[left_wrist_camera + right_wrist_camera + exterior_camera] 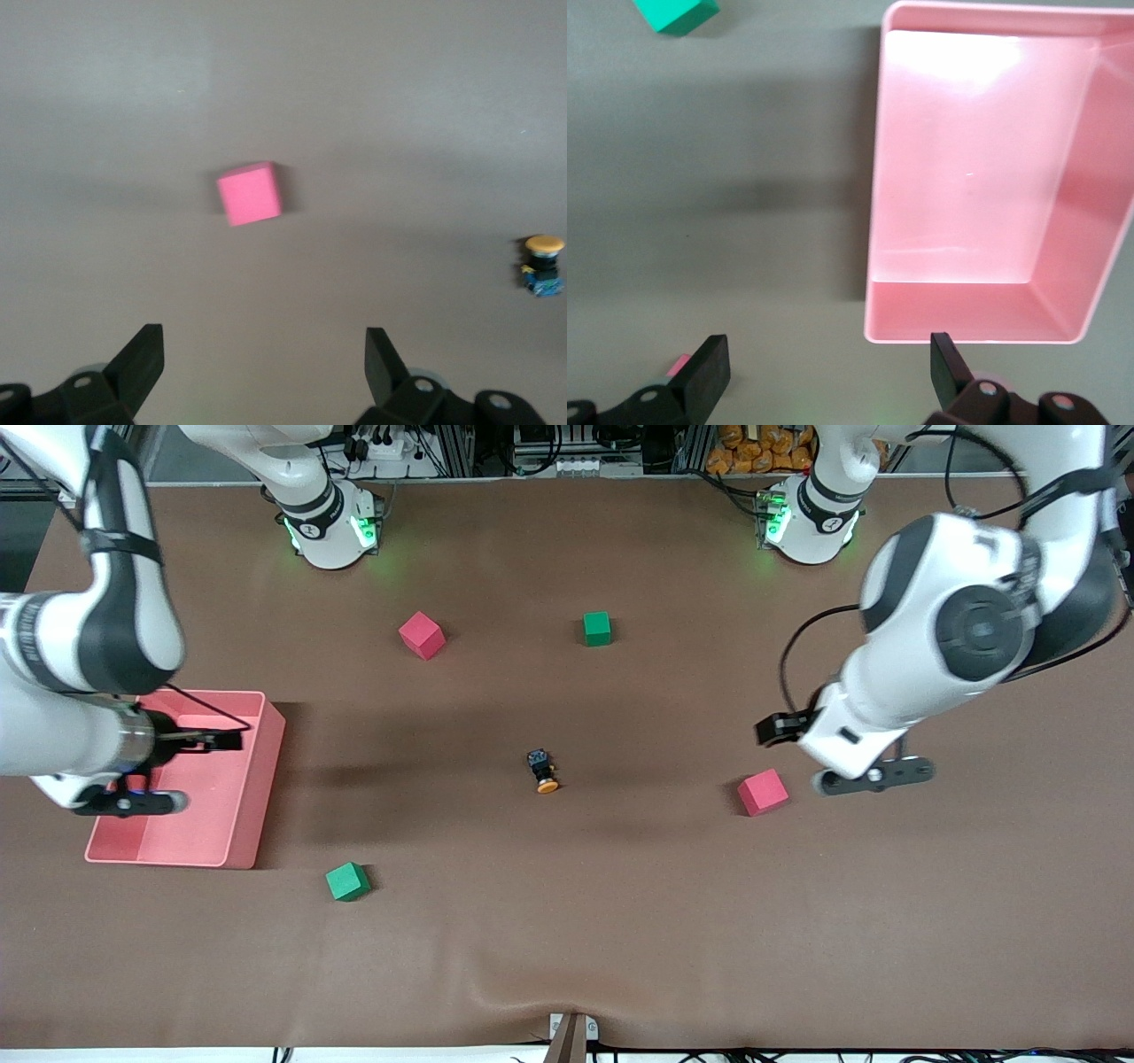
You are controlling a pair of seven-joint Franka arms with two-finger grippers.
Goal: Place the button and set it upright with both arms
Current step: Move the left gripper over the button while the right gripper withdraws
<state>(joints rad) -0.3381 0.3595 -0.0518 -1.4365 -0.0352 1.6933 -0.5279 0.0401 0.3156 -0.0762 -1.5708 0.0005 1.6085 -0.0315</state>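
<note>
One button (542, 771) lies tipped on its side mid-table, orange cap toward the front camera, untouched, so uprighting appears not yet begun. Left gripper (264, 363) hangs wide open and empty over a red cube (763, 792); right gripper (830, 370), likewise spread, hovers over the pink tray (257, 779).

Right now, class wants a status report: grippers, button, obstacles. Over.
Left gripper open over table by red cube. Right gripper open over pink bin. Button lying mid-table, untouched. Nothing blocking.
</note>
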